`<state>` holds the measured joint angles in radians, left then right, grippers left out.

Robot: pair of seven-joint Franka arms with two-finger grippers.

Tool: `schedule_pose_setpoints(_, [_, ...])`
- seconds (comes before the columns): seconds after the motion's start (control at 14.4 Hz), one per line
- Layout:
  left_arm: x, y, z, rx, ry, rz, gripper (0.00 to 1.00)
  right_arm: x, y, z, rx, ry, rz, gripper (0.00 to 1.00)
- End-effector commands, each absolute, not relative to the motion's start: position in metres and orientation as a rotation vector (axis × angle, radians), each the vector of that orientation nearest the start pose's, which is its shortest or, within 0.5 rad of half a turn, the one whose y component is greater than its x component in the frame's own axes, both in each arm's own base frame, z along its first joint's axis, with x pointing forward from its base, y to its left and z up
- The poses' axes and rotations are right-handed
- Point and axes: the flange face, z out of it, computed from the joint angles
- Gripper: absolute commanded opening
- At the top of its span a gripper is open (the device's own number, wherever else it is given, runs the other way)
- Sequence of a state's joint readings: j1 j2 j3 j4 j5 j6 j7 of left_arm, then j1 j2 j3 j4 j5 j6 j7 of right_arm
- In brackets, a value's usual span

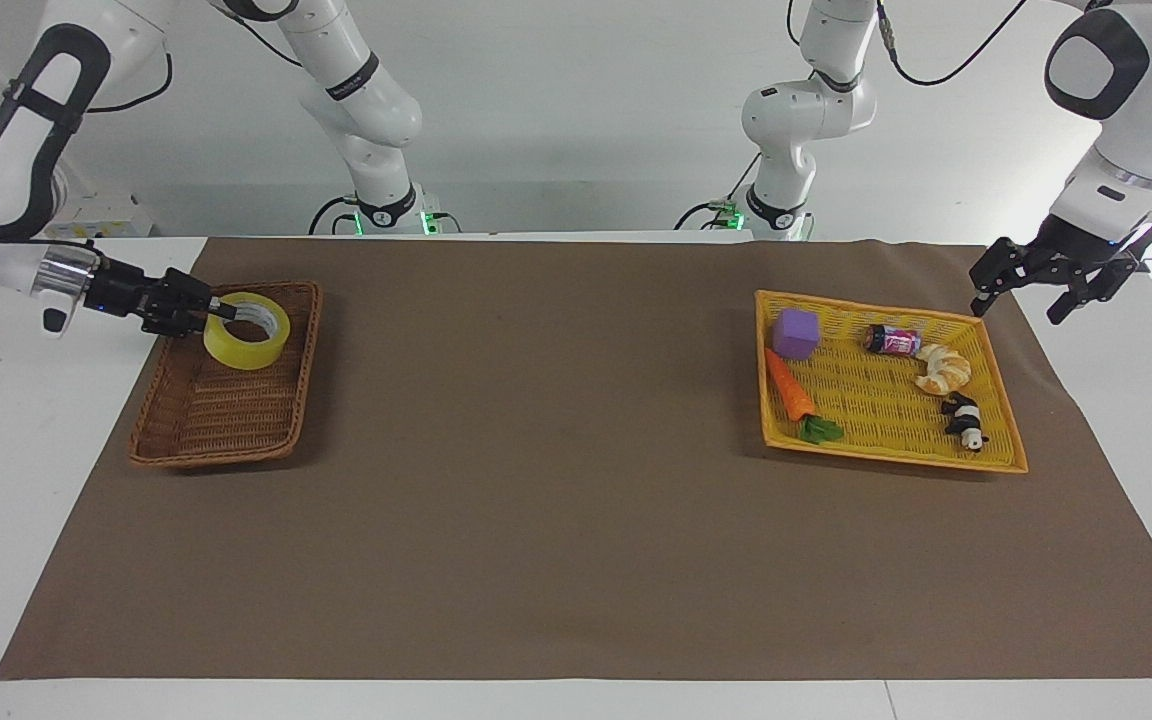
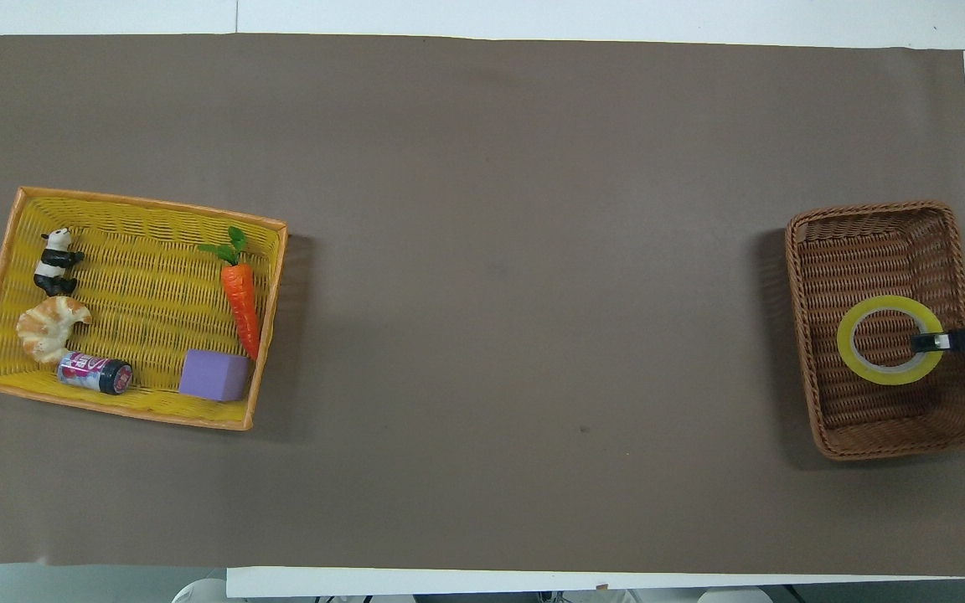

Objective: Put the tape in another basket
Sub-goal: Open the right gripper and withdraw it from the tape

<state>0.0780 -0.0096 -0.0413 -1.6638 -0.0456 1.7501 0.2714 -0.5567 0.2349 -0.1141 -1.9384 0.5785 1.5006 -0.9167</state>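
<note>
Placing step: our right gripper (image 1: pixel 219 312) fingers grip the tape (image 1: pixel 247 330) at its 9 o'clock wall, still up over the basket (image 1: pixel 171 440). Left gripper (image 1: pixel 1033 285) waits, fingers spread. Next we release, then lift clear.

We list: yellow tape (image 1: pixel 247 330), white core; brown woven basket (image 1: pixel 198 420); bright yellow mesh tray (image 1: pixel 886 452); orange carrot (image 1: pixel 789 386); purple cube (image 1: pixel 796 333); black-and-white panda (image 1: pixel 963 418).
</note>
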Motion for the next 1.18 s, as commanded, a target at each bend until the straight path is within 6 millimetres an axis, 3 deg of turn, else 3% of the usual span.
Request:
schedule_pose_setpoints(0.0, [0.565,0.018,0.602,-3.124,0.378,-0.149,1.00,0.458,-0.283,0.343,-2.332,-0.155,0.088,0.00])
schedule_pose_setpoints(0.35, [0.564,0.013,0.601,-3.125,0.393,-0.135,1.00,0.456,-0.287,0.322,-2.392,-0.194,0.087,0.03])
schedule_pose_setpoints(0.49, [0.565,0.016,0.603,-3.122,0.388,-0.154,1.00,0.455,-0.289,0.322,-2.411,-0.199,0.093,0.14])
schedule_pose_setpoints(0.56, [0.564,0.014,0.605,-3.112,0.398,-0.153,1.00,0.455,-0.290,0.322,-2.414,-0.201,0.096,0.28])
schedule_pose_setpoints(0.63, [0.562,0.016,0.606,-3.056,0.411,-0.130,1.00,0.456,-0.289,0.322,-2.415,-0.202,0.099,0.52])
schedule_pose_setpoints(0.7, [0.557,0.018,0.609,-3.040,0.415,-0.102,1.00,0.456,-0.289,0.323,-2.415,-0.192,0.105,0.96])
schedule_pose_setpoints(0.9, [0.550,0.017,0.602,-3.053,0.417,0.033,1.00,0.468,-0.293,0.347,-2.482,-0.254,0.094,1.00])
schedule_pose_setpoints(1.11, [0.548,0.004,0.605,-3.074,0.445,0.075,1.00,0.493,-0.270,0.406,-2.625,-0.427,0.118,1.00])
